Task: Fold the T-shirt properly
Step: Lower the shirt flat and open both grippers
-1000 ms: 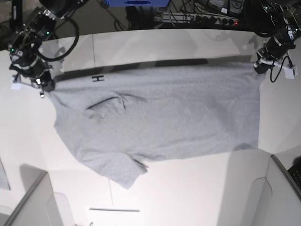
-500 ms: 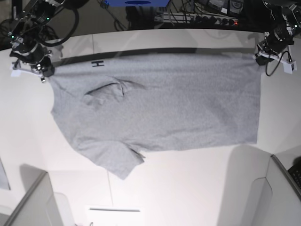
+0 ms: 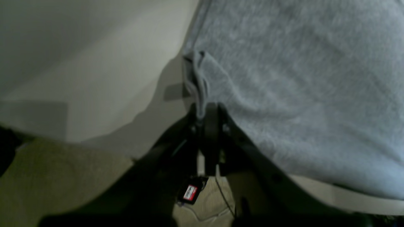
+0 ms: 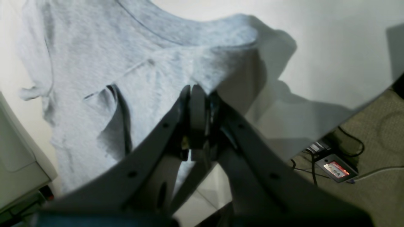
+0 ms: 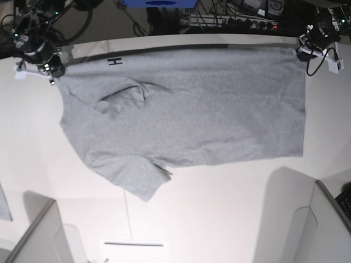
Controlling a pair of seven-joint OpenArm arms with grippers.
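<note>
now: both tools pinch far edge of shirt, long axis runs side to side

currently the t-shirt lies spread on the white surface, long axis running left-right across the base view. neck/shoulder end sits at that view's left, hem end at its right. one sleeve sticks out toward the near edge. a black letter shows at the far edge, where a strip of the shirt appears turned over.

right tool: jaws together, clamped on a fold of cloth at the shoulder/neck corner; in base view it's at far left. left tool: jaws together, clamped on a bunched hem corner; in base view at far right.

key relation: the whole shirt body lies on the near side of both tools, i.e. cloth hangs off the line between them. each arm holds its own end of the long axis, so neither is nearer overall; the edge between them reads taut and about straight.

judgement: any next fold needs both tools moved together, square to the long axis, toward the near hem. uneven travel would skew the edge. a loose fold near the chest may wrinkle if left.
</note>
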